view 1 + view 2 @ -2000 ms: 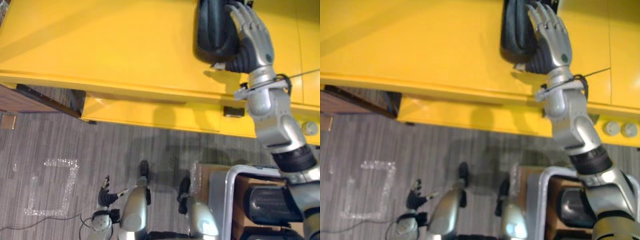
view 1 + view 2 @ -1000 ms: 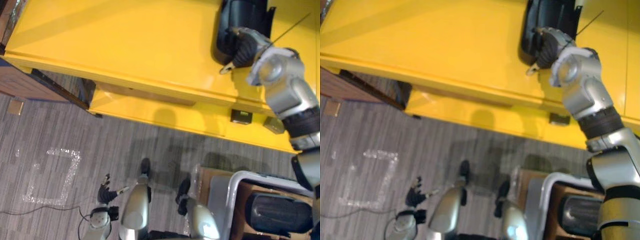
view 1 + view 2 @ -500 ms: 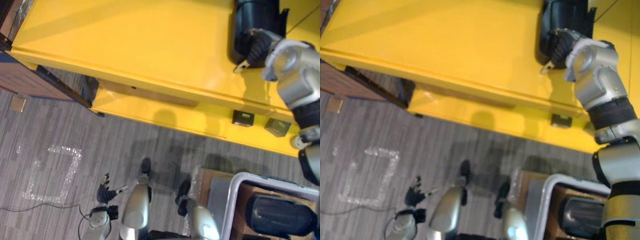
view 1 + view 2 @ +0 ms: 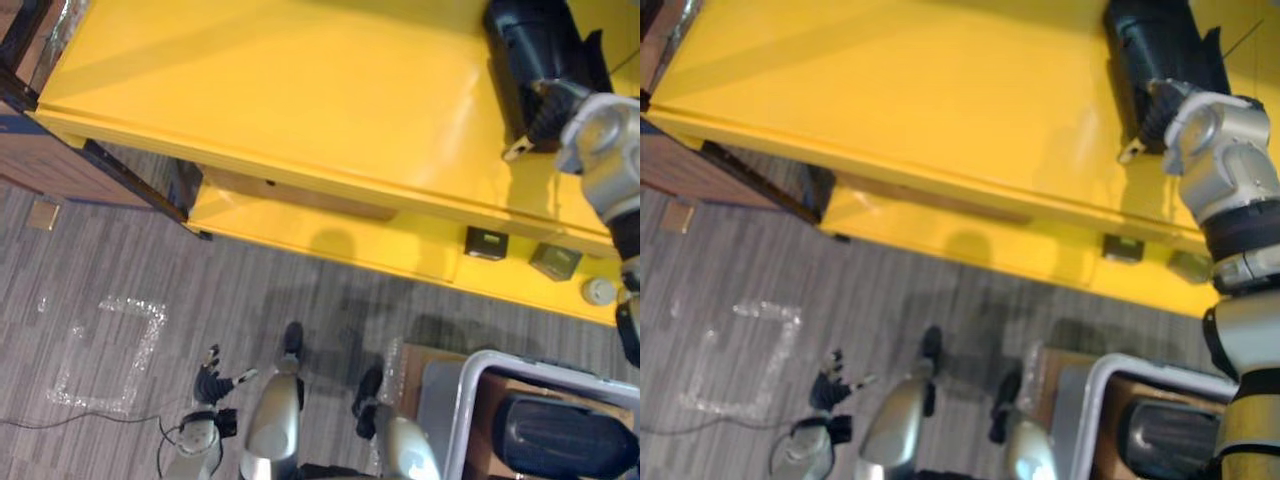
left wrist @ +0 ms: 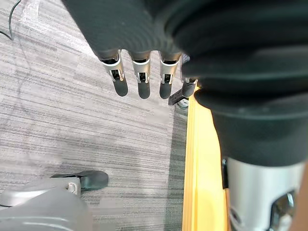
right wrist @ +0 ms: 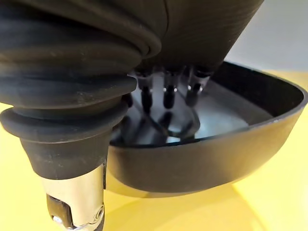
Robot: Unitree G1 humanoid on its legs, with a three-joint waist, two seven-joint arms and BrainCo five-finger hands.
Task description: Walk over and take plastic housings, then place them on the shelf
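Note:
A black plastic housing [image 4: 530, 45] lies on top of the yellow shelf [image 4: 300, 90], at its far right. My right hand [image 4: 550, 105] is bent down over its near rim. In the right wrist view its fingers [image 6: 166, 94] reach over the rim into the hollow of the housing [image 6: 207, 163], with the thumb outside the wall, so the wall is between them. The housing rests on the yellow top. My left hand [image 4: 210, 385] hangs low beside me above the carpet, its fingers [image 5: 139, 82] straight and holding nothing.
The lower yellow ledge carries two small boxes [image 4: 487, 242] [image 4: 555, 260] and a round white part [image 4: 600, 291]. At lower right a grey-framed cart [image 4: 465, 400] holds another black housing [image 4: 560, 435]. A tape square [image 4: 110, 350] marks the carpet. Brown furniture [image 4: 40, 175] stands at the left.
The whole view has shifted, so the camera moved. My right wrist has bent from lying flat along the housing to dipping its fingers over the rim. The left hand hangs as before.

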